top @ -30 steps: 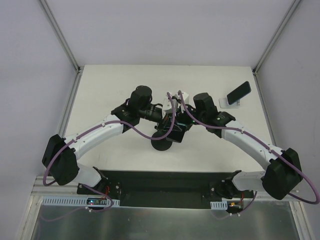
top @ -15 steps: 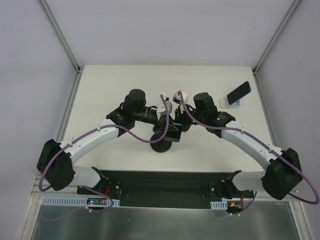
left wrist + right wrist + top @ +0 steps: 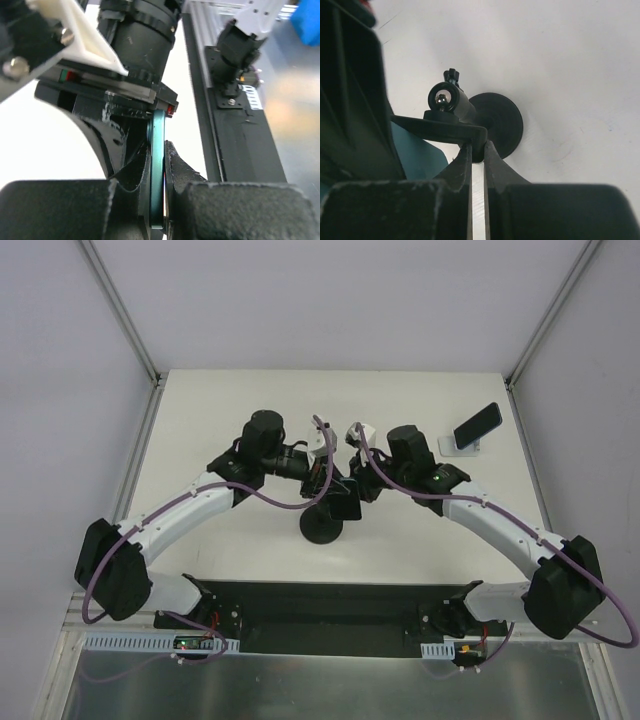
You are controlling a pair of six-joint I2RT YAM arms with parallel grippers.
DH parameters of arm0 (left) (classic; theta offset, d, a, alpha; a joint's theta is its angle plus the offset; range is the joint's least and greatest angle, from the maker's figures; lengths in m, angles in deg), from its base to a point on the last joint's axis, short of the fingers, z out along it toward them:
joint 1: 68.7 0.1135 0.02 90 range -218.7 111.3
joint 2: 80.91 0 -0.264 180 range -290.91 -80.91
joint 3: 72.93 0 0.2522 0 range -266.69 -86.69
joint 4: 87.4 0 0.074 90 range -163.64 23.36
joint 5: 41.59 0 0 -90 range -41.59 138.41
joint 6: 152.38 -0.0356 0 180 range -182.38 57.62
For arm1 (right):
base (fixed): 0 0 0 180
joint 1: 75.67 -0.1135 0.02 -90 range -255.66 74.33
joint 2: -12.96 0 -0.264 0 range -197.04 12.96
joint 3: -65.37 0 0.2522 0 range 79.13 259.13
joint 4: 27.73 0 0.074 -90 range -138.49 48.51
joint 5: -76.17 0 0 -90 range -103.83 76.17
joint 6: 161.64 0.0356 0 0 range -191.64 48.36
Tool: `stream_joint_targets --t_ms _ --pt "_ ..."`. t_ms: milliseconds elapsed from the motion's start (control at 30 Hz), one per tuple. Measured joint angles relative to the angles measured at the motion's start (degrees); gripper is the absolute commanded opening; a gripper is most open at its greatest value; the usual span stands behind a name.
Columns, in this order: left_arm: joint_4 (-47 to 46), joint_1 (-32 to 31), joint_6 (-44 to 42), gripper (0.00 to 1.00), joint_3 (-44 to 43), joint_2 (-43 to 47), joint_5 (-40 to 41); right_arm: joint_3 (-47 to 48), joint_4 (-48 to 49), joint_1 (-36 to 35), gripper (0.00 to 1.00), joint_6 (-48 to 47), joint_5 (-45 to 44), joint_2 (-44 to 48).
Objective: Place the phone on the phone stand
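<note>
A black phone [image 3: 477, 423] leans on the small white phone stand [image 3: 462, 447] at the back right, far from both grippers. At mid-table stands a black round-based pole stand [image 3: 322, 528] with a clamp top. My left gripper [image 3: 157, 150] is shut on a second slim phone with a teal edge [image 3: 157, 170], held on edge beside that clamp. My right gripper [image 3: 477, 145] is shut on the end of the black clamp arm [image 3: 445, 127], above the round base [image 3: 497, 122]. The teal phone [image 3: 417, 155] shows just left of it. In the top view both grippers [image 3: 340, 485] meet over the pole.
Aluminium frame posts [image 3: 140, 350] rise at the table's back corners. A black mounting plate [image 3: 330, 605] runs along the near edge between the arm bases. The right arm's wrist [image 3: 135, 45] fills the upper left wrist view, very close.
The left arm's wrist and elbow have swung leftward, and the held phone has shifted a little left with it over the pole stand. The right arm has barely moved.
</note>
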Motion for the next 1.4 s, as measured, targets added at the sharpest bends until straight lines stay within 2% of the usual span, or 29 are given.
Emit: stream_joint_targets --t_ms 67,133,300,500,700,833,933,967,1067,1133,1267,1333,1400 --pt "0.15 -0.13 0.66 0.0 1.44 2.54 5.38 -0.59 1.4 0.0 0.0 0.59 -1.7 0.28" --pt "1.03 -1.46 1.49 0.0 3.56 6.4 14.67 -1.92 3.58 -0.39 0.0 1.84 -4.48 1.25" --pt "4.09 -9.29 2.38 0.0 5.33 11.54 36.35 -6.47 7.61 -4.33 0.0 4.9 -15.02 6.27" --pt "5.97 -15.04 5.16 0.0 5.07 10.43 57.83 -7.04 6.21 -15.96 0.0 11.72 -43.17 8.22" --pt "3.06 -18.36 8.31 0.0 4.57 7.69 65.53 -7.5 4.0 -24.74 0.0 20.68 -66.45 8.28" --pt "0.92 -19.65 9.79 0.0 4.0 5.7 66.82 -7.8 1.88 -28.52 0.0 25.09 -76.96 8.35" --pt "-1.31 -20.57 10.08 0.0 3.91 4.22 67.25 -7.91 -0.57 -29.79 0.01 29.11 -81.24 8.35" --pt "-2.03 -20.63 10.1 0.0 3.91 3.87 67.41 -8.2 -0.52 -29.97 0.19 30.12 -81.94 8.48" --pt "-3.8 -20.7 9.92 0.0 3.91 3.04 68.59 -10.4 2.01 -31.04 0.43 31.28 -80.39 10.95" --pt "-7.19 -19.58 9.7 0.0 3.91 1.16 72.08 -12.28 6.32 -36.06 0.49 31.1 -75.36 16.02" --pt "-10.43 -17.05 8.02 0.0 3.91 -0.57 76.06 -16.26 14.56 -39.28 0.73 27.78 -65.75 26.69" --pt "-10.36 -16.35 7.48 0.0 3.91 -0.57 76.06 -18.16 15.28 -39.17 0.8 25.46 -63.14 31.82" --pt "-10.16 -15.85 7.1 0.0 3.91 -0.44 74.9 -19.41 13.9 -38.21 0.81 22.4 -61.86 36.17"
